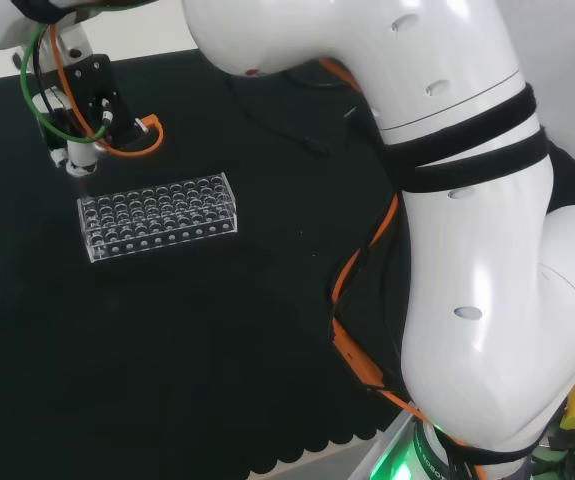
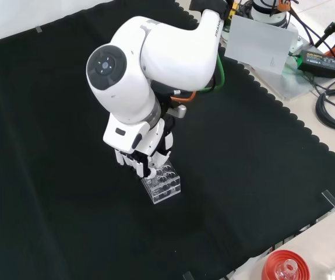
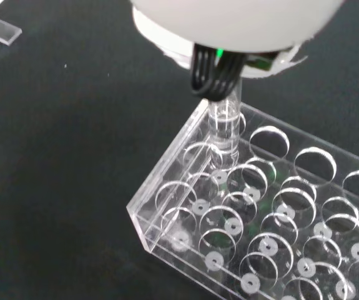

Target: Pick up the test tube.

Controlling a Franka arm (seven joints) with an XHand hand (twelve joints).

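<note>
Test tube [image 3: 224,128]: clear, upright, seated in a hole in the end row of the clear rack [image 3: 229,225], next to one of the rack's corners; long axis vertical, upper part standing above the top plate. In the wrist view the top of the tube runs straight up into the underside of the robot hand [image 3: 216,75], where dark fingers [image 3: 211,74] sit at its upper end. They appear to touch it, but whether they are curled round it or merely resting against it I cannot tell. Front view: robot hand [image 2: 145,157] hangs directly over the far end of the rack [image 2: 162,185], fingers pointing down at it, so the tube lies immediately below the hand and in line with it. Judgement: the move turns on that vertical alignment; the tube has to leave along its own axis, straight up out of the hole, since any sideways drag would bear on the rack's top plate. No other tubes are visible in the neighbouring holes, so nothing crowds the grasp. The rack [image 1: 157,215] stands alone on the black-cloth tabletop [image 1: 217,360], towards the left side in the head view, well clear of the scalloped near edge. Orange cable [image 1: 147,135] trails beside the wrist, not in the lift path. A red ribbed stand [image 2: 285,267] sits beyond the tabletop's corner, well apart.
</note>
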